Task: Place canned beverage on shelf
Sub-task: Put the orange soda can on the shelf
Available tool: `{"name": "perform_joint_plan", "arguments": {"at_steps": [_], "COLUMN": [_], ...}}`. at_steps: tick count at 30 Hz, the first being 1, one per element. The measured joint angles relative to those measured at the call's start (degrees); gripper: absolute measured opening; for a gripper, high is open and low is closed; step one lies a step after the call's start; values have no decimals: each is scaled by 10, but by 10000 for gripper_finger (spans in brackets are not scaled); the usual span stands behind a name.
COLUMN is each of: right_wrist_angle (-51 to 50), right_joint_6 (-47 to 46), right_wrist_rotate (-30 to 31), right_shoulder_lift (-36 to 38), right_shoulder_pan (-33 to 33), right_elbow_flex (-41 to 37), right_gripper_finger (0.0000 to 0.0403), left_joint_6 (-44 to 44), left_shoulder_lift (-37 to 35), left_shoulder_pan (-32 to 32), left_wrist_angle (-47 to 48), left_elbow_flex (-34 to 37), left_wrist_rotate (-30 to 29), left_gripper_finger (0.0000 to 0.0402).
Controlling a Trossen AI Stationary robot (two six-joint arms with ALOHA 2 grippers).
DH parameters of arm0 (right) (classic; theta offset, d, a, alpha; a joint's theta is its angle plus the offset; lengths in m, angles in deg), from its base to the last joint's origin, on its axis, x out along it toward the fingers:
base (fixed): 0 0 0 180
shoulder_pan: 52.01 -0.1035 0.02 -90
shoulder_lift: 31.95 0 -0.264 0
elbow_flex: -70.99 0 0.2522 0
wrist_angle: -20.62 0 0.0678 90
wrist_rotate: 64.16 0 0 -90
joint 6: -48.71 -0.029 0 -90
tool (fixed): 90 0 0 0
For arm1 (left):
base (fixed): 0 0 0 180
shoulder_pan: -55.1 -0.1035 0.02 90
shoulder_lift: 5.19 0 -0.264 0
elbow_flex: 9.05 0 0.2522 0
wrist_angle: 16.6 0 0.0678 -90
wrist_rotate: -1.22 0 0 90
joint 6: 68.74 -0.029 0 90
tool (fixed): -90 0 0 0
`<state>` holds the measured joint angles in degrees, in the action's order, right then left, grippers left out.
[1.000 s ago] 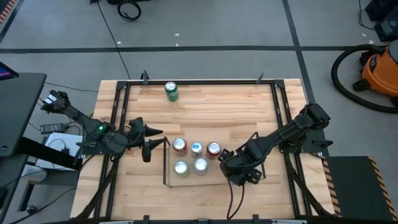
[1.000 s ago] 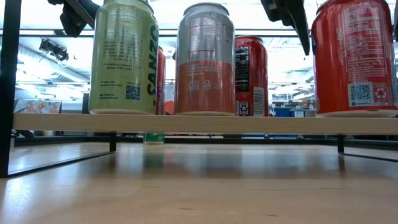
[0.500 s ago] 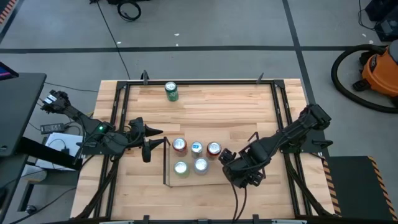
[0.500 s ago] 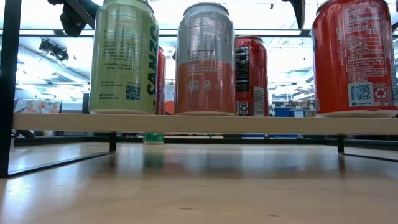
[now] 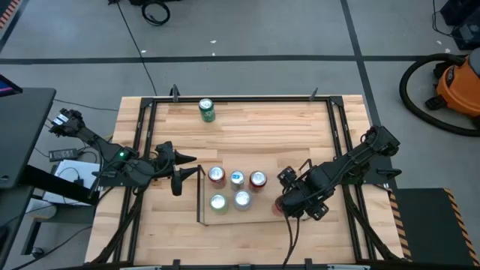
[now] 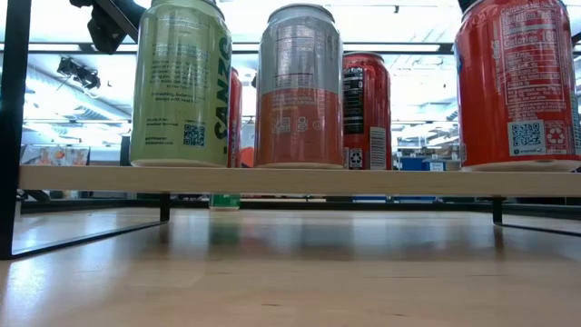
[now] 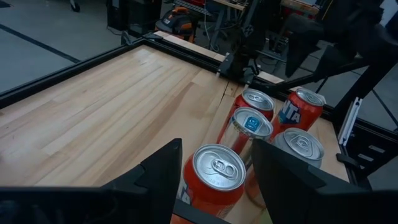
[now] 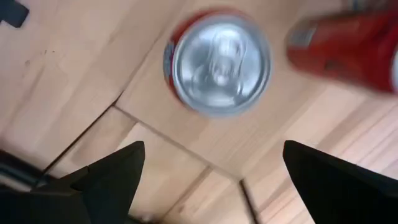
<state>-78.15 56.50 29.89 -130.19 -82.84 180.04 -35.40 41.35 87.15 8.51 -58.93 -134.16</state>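
Observation:
The shelf stands at the table's near middle, with several cans upright on its pale floor. A red can stands at its near right end and shows from above in the right wrist view. My right gripper hangs open just above this can, fingers pointing down and wide of it. A green can stands on the table near the far edge. My left gripper waits open left of the shelf, level, nothing between its fingers.
The black frame borders the tabletop. Bare wood lies between the shelf and the far green can. A second red can stands close beside the one under my right gripper. An orange vacuum is on the floor beyond the table.
My right gripper has risen off the red can at the shelf's near right end and rolled a little. Its finger has left the top of the low view. The can stays upright on the shelf floor.

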Motion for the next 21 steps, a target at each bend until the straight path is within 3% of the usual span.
{"name": "perform_joint_plan", "arguments": {"at_steps": [8, 21], "right_wrist_angle": [4, 90], "right_joint_6": [-126, -263], "right_wrist_rotate": [-18, -71], "right_shoulder_lift": [0, 0], "right_shoulder_pan": [0, 20], "right_elbow_flex": [-26, -131], "right_gripper_finger": [385, 278], "left_joint_6": [-10, -10], "left_shoulder_lift": [0, 0], "left_shoulder_pan": [0, 0], "left_wrist_angle": [0, -4], "left_elbow_flex": [0, 0], "left_wrist_rotate": [0, 0], "left_gripper_finger": [203, 203]}}
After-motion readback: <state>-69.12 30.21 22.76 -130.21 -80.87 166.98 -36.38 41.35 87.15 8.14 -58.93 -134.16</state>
